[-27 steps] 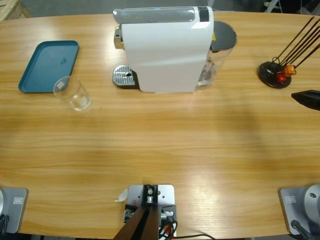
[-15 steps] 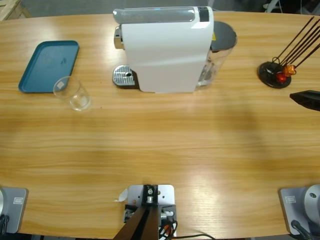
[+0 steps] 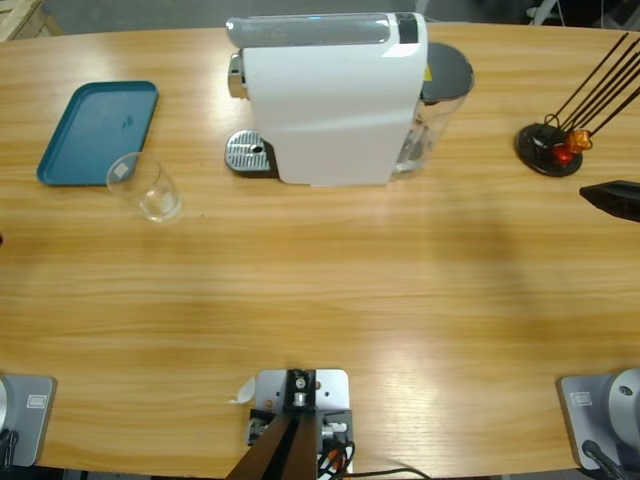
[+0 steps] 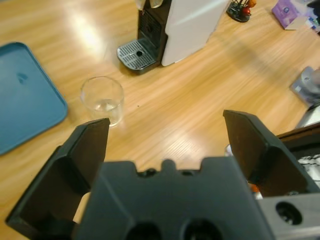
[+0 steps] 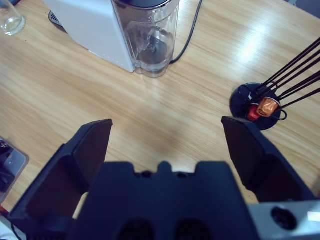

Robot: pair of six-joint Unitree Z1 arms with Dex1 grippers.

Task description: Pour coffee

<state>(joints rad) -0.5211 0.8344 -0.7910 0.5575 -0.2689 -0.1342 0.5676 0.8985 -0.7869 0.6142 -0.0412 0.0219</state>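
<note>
Both hands are spread and hold nothing: the left hand (image 4: 165,145) above the counter (image 3: 320,290) near the glass (image 3: 146,187), the right hand (image 5: 167,142) at the right edge. The glass stands just right of the tray (image 3: 97,130), left of the machine (image 3: 330,95). It holds no coffee.

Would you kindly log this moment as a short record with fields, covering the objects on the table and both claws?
glass: clear tumbler upright on the wood, beside the tray, apparently empty
tray: teal tray at the table's far left, nothing on it
machine: white coffee machine, drip grate bare, clear water tank behind
capsules: orange-red capsules on a black wire stand
left claw: open, above the table, facing the tumbler, holding nothing
right claw: open, above bare wood near the stand, holding nothing
coffee: none visible
</note>
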